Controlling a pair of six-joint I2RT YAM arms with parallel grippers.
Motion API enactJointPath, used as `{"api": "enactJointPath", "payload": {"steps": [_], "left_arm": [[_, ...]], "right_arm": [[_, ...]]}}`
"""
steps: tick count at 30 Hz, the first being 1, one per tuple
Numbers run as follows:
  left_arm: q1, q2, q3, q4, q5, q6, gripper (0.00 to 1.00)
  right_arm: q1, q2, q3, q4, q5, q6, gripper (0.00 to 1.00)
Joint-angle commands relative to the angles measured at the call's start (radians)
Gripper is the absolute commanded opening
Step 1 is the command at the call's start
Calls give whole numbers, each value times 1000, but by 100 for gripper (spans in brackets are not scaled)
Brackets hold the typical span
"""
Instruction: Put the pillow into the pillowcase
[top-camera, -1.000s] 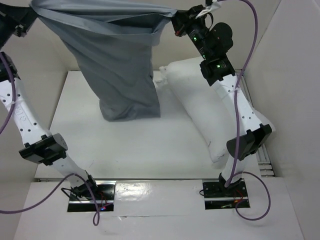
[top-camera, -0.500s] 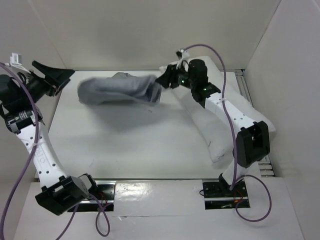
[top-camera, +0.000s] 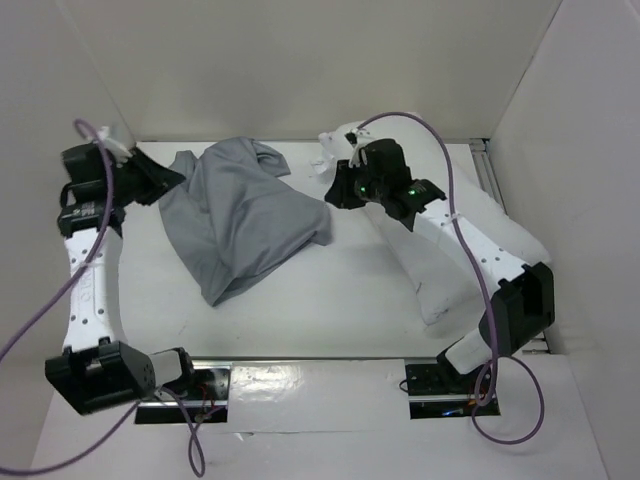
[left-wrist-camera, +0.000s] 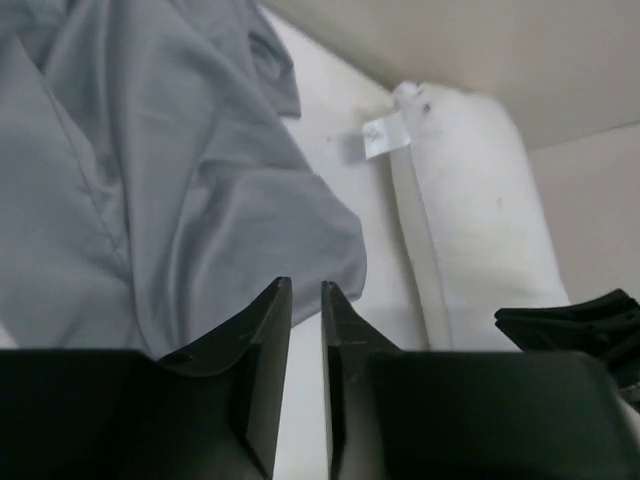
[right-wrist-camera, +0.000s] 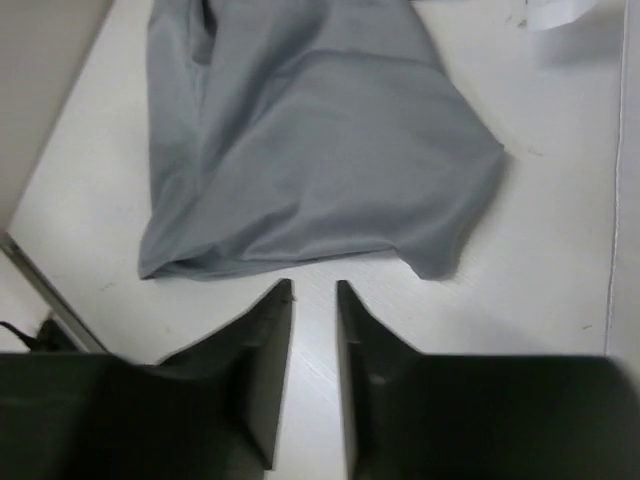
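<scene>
Grey cloth, the pillowcase (top-camera: 245, 215), lies in a rumpled heap at the upper left of the overhead view, and its mouth shows plainly nowhere. The pillow (top-camera: 415, 265) runs down the right side close to the wall, apart from the cloth. The left gripper (top-camera: 162, 182) sits at the heap's left edge and the right gripper (top-camera: 335, 190) just off its right corner. In both wrist views the jaws are parted by a narrow slit with nothing between them.

With the folds hiding the hem, a pinch could catch both layers and hold the mouth closed, or land on the sewn end. Jaws this narrow may push the thin cloth along rather than straddle it. The right arm crosses above the pillow, so a low sweep could shove it against the wall.

Open table (top-camera: 330, 300) lies at centre and lower centre, between heap and pillow. Walls close in at left, top and right. The left gripper has little room on its outer side, and the pillow's tag (left-wrist-camera: 385, 135) end sits near the top wall.
</scene>
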Motion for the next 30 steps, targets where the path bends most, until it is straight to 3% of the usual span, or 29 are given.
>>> {"api": "enactJointPath", "payload": {"steps": [1,3,4,7,8,9,12,16,19,24,26,27,29,30], "left_arm": [[-169,115,-24,-96,-199,132,33],[-269,170,-24,-175,-305,174,39],[-379,192,-24,-196,-340,185,43],[-583,258,-44,-265,-555,185,59],[-625,272,-44,-276,-606,185,62],[-662,305,-59,-291,-702,185,67],[-797,397,-59,-351,-860,160,71],[-866,497,-50,-431,-1041,70,72],[-891,560,-59,-479,-1129,16,72],[-891,595,-73,-466,-1149,-29,72],[-891,617,-61,-449,-1149,-18,65],[-879,626,-43,-449,-1136,-6,52],[-866,646,-6,-439,-1082,33,0],[-853,646,8,-439,-1060,33,0]], "right_arm": [[57,62,-46,-74,65,103,24],[80,96,-46,-111,89,126,15],[94,106,-46,-125,116,137,11],[94,81,-47,-148,165,146,11],[94,49,-56,-148,205,146,16],[83,31,-57,-160,219,146,33],[74,-38,-76,-206,260,146,62],[63,-103,-116,-229,283,155,74],[54,-126,-142,-254,293,164,75],[54,-148,-164,-254,302,173,76],[54,-148,-155,-254,291,173,76],[54,-148,-155,-254,291,173,76],[54,-148,-146,-254,291,173,76],[54,-137,-146,-254,277,173,76]]}}
